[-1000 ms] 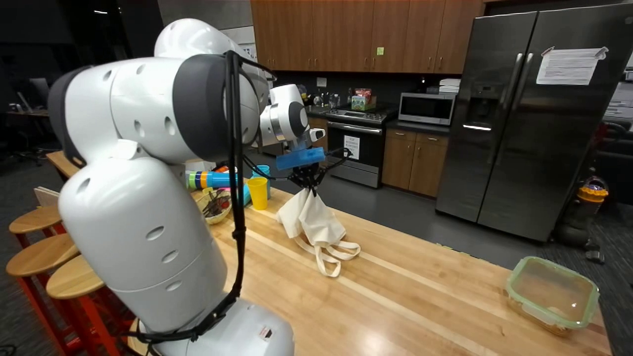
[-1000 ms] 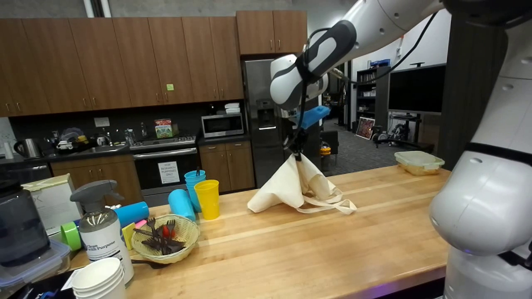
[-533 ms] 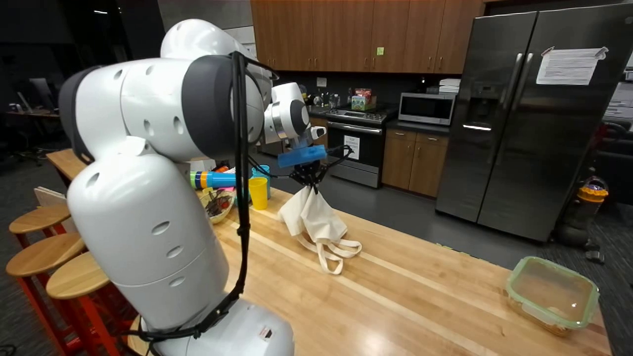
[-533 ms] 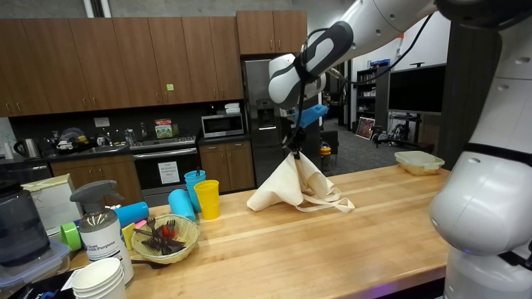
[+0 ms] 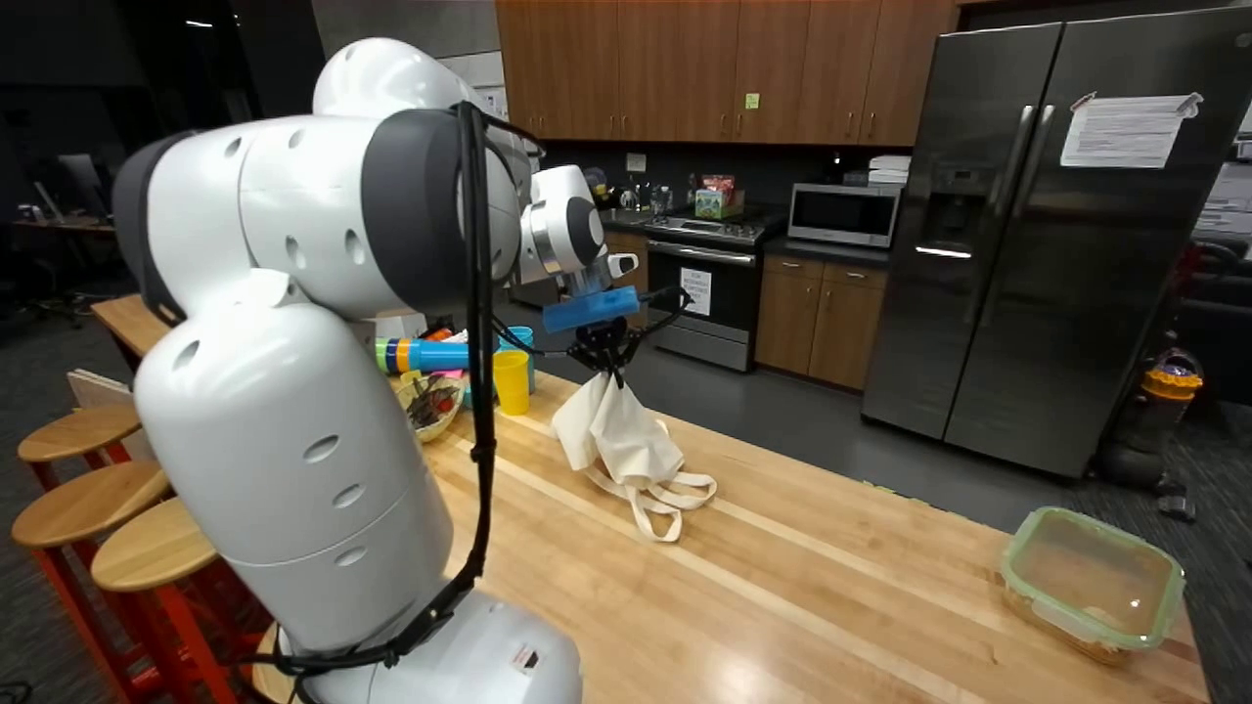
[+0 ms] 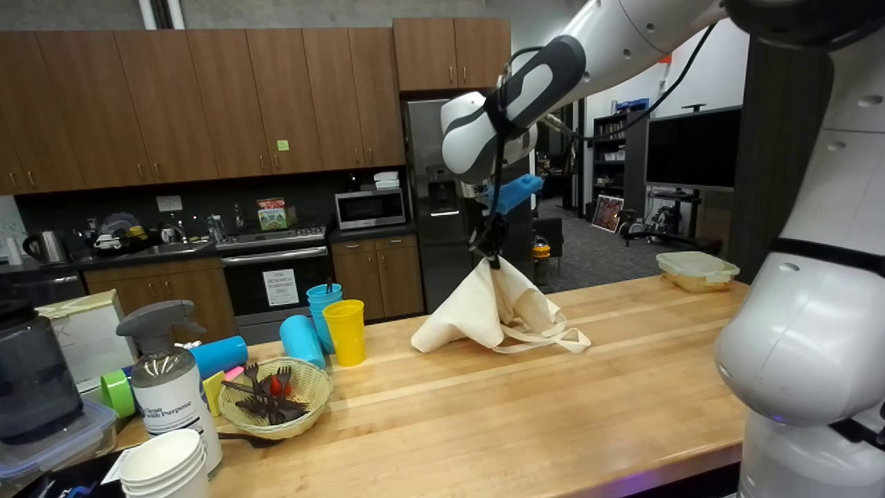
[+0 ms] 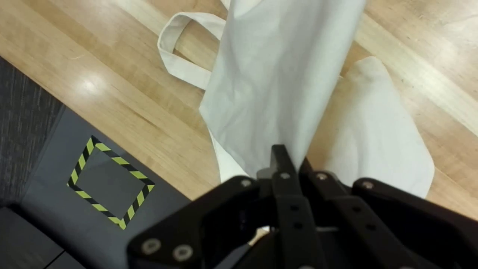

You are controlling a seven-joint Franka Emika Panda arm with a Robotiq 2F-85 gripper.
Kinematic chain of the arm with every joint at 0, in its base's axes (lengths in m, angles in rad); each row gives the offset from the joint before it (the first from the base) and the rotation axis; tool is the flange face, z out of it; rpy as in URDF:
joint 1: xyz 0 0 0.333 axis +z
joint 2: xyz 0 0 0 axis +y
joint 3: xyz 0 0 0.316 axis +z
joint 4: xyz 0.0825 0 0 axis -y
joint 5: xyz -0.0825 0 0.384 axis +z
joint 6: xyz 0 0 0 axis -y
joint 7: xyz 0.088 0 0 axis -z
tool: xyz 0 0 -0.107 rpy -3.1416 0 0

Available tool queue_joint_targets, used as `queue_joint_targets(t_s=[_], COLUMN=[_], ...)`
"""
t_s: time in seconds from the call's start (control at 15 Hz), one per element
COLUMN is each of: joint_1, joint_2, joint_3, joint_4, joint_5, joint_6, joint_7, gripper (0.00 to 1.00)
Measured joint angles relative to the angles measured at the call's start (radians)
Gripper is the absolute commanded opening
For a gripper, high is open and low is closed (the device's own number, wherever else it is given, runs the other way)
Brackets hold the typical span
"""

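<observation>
The jaws are gripping a cream canvas bag [image 6: 477, 311], squeezed tightly together and hiding its pinched, creased peak. The bag is draping, tent-like, onto the wooden surface [image 6: 525, 415], its flat straps [image 7: 189, 72] trailing in loops. A smooth yellow cup [image 6: 344, 333] is standing near the bag; a woven basket [image 6: 314, 391] is sitting farther from it. Shadow is obscuring the hollow between the bag's folds.

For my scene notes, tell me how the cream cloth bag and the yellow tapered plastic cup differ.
The cream cloth bag is limp and creased; the yellow tapered plastic cup is smooth-sided. The bag is pinched in the shut gripper and drapes down; the cup stands upright, clear of it. The bag has straps; the cup shows none. Both touch the light wooden table.
</observation>
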Motion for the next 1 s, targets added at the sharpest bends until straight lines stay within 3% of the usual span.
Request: queue_joint_targets(t_s=[0.53,1.0], joint_1=[0.053,0.076], joint_2=[0.081,0.134], joint_3=[0.066,0.076], joint_4=[0.0,-0.006], joint_5=[0.0,0.0], joint_6=[-0.039,-0.059], joint_7=[0.033,0.044], gripper=[0.01,0.04])
